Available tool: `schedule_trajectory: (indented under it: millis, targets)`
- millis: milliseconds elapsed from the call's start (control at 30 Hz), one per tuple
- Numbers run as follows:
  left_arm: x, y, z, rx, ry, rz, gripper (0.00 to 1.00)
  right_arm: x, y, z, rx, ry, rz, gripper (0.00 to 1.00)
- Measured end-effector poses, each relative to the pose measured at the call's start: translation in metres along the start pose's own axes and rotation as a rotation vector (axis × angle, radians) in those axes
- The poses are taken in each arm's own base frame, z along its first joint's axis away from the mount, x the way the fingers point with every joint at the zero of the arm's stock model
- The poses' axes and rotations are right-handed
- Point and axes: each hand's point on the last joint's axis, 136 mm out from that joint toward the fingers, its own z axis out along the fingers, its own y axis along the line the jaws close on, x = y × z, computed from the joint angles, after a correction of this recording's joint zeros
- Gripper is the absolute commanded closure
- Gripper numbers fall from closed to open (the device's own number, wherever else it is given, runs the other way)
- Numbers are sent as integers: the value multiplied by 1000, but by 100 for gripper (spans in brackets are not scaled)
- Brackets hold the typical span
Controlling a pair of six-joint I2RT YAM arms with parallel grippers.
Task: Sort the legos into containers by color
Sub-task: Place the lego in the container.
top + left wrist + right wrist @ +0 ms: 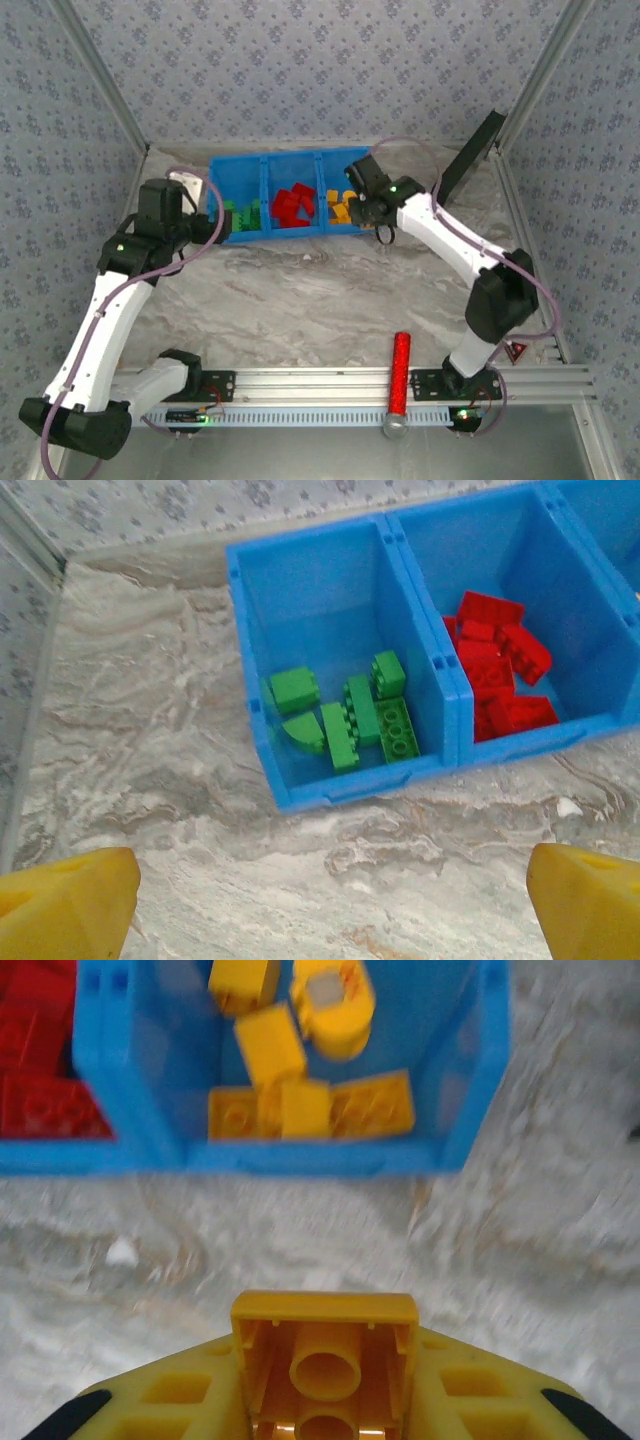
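The blue tray (290, 157) lies at the back of the table, its three containers side by side. Green legos (243, 214) fill the left one, red legos (292, 207) the middle one, yellow legos (340, 207) the right one. My right gripper (372, 215) hovers just off the tray's right front corner. In the right wrist view it (325, 1400) is shut on a yellow brick (325, 1355), hollow underside towards the camera, in front of the yellow compartment (300, 1100). My left gripper (215, 228) stands open, its fingertips (70, 900) wide apart over bare table before the green bricks (350, 720).
A long red cylinder with a silver base (399, 380) lies across the aluminium rail (300, 385) at the near edge. A black panel (470, 155) leans at the back right. Patterned walls close in the table on three sides.
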Motion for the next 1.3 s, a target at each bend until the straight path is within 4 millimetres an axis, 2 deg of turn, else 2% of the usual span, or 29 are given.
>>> schedule_trajectory:
  millis: [67,200,333,467,600,700,800,933,1033,1100,1133,1200,1300]
  targets:
    - [4,-2,3,8,8,0,1,-22,-9,18,15,-14,-14,66]
    - [11,-1,2,9,-18,-12,1,-47,-15,55,28,-8,-55,65]
    - [26,1,-1,6,-47,-26,1,-70,-4,84,16,-12,-113,60]
    - [41,6,6,-19,-48,-34,1,-90,9,104,3,-29,-148,54]
    - [56,13,19,-68,-39,-35,1,-94,14,116,-6,-25,-170,45]
    - [61,19,28,-105,-52,-38,1,-88,14,120,-9,-4,-179,48]
    - [63,28,37,-163,-81,-42,1,-87,14,119,-9,2,-184,46]
    - [68,50,56,-267,-142,-77,1,-85,14,108,-25,-5,-206,36]
    - [87,71,81,-332,-128,-118,1,-84,10,80,-41,-29,-223,20]
    - [99,84,97,-372,-88,-152,1,-88,7,49,-57,-78,-238,4]
    - [102,89,102,-385,-79,-164,1,-89,5,35,-64,-106,-236,0]
    - [102,97,114,-411,-97,-188,1,-90,-2,-2,-80,-181,-247,0]
    - [104,99,128,-414,-144,-193,1,-82,-20,-46,-85,-294,-235,0]
